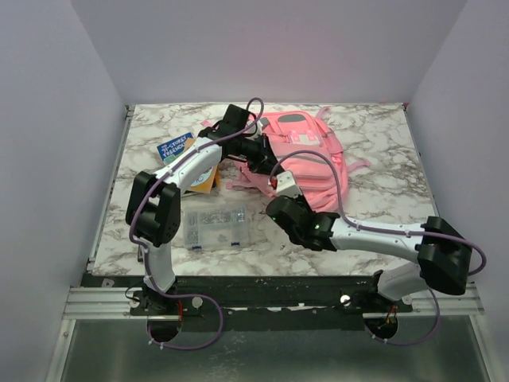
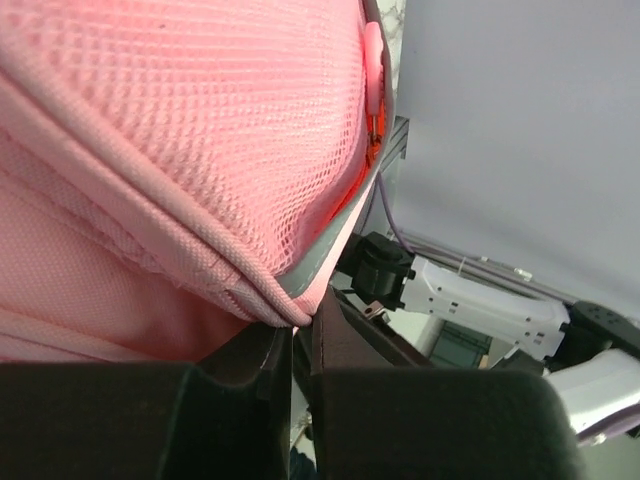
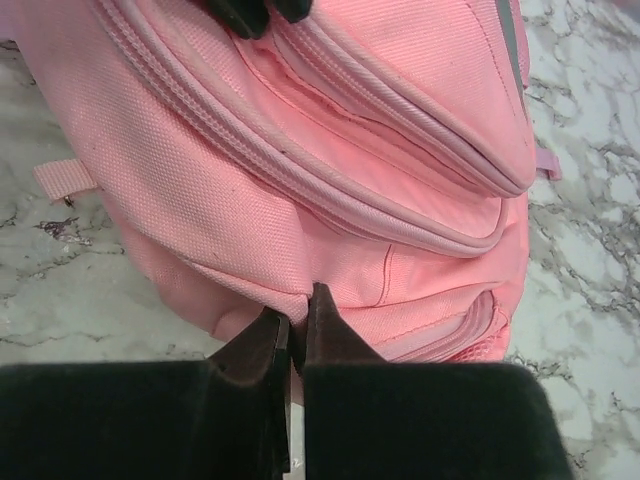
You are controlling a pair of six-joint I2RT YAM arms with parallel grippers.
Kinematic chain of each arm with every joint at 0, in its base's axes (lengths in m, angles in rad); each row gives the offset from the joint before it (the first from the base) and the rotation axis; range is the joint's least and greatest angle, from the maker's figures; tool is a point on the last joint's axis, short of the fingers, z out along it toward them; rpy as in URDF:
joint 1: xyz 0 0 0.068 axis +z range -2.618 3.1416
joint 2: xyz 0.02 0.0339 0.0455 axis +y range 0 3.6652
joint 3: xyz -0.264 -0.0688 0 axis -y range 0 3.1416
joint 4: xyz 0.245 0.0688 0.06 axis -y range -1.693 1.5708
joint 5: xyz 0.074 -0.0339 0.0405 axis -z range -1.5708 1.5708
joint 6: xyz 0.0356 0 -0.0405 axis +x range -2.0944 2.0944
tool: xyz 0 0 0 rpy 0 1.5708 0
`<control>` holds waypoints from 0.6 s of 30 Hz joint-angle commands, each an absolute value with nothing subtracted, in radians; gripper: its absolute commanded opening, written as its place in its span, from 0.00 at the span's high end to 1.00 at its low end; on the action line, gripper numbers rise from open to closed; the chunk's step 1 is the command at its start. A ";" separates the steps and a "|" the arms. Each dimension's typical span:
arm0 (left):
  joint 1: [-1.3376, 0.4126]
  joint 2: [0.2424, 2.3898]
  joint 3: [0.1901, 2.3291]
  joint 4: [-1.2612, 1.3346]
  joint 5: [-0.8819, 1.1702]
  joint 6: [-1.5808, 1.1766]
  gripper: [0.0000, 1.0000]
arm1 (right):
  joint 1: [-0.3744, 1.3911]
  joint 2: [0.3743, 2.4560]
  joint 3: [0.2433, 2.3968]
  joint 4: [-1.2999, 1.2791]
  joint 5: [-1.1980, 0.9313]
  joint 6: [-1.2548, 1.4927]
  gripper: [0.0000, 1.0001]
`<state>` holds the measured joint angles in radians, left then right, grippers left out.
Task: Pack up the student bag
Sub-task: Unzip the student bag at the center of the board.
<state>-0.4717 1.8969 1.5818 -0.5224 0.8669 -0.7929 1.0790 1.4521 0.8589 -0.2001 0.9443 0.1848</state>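
The pink student bag (image 1: 306,155) lies at the back middle of the marble table. My left gripper (image 1: 256,153) is shut on the bag's left edge; in the left wrist view (image 2: 300,325) it pinches pink fabric beside a grey reflective strip (image 2: 320,262) under a mesh pocket. My right gripper (image 1: 280,185) is shut on a fold of the bag's near bottom edge; in the right wrist view (image 3: 297,315) its black fingers pinch the pink fabric (image 3: 300,180) below the front pockets. The left fingers (image 3: 255,12) show at the top of the right wrist view.
A clear plastic compartment box (image 1: 215,225) sits on the table in front of the left arm. A blue book (image 1: 175,147) and an orange item (image 1: 208,180) lie at the back left, partly under the left arm. Marble table (image 1: 382,191) shows right of the bag.
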 commanded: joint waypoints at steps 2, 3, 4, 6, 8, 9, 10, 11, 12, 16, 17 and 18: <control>-0.468 1.823 1.656 -0.582 0.856 -0.632 0.74 | 1.041 1.269 0.815 -0.260 0.925 0.277 1.00; -0.465 1.818 1.661 -0.592 0.841 -0.608 0.66 | 1.019 1.244 0.821 -0.281 0.883 0.302 0.99; -0.463 1.812 1.669 -0.602 0.828 -0.588 0.58 | 0.994 1.213 0.824 -0.298 0.825 0.320 0.99; -0.456 1.783 1.682 -0.627 0.798 -0.537 0.46 | 0.932 1.159 0.817 -0.304 0.714 0.342 0.99; -0.446 1.737 1.687 -0.632 0.780 -0.495 0.38 | 0.868 1.121 0.822 -0.313 0.604 0.359 0.99; -0.441 1.707 1.686 -0.632 0.761 -0.469 0.29 | 0.833 1.112 0.832 -0.324 0.564 0.365 0.99; -0.440 1.670 1.683 -0.631 0.736 -0.444 0.22 | 0.802 1.111 0.856 -0.351 0.517 0.373 0.99; -0.440 1.633 1.678 -0.630 0.696 -0.414 0.13 | 0.783 1.117 0.878 -0.376 0.493 0.380 0.99; -0.440 1.600 1.667 -0.630 0.653 -0.388 0.10 | 0.766 1.123 0.904 -0.398 0.470 0.377 0.99; -0.439 1.419 1.505 -0.570 0.471 -0.367 0.08 | 0.710 1.144 1.013 -0.485 0.423 0.363 0.99; -0.439 1.359 1.431 -0.520 0.438 -0.378 0.09 | 0.692 1.146 1.035 -0.507 0.403 0.359 0.99; -0.439 1.309 1.335 -0.463 0.413 -0.400 0.09 | 0.667 1.145 1.057 -0.514 0.382 0.348 0.99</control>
<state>-0.4389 1.4876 1.5711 -0.5858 0.6193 -0.4332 0.7254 1.1591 0.9295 -0.4911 0.4744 0.3149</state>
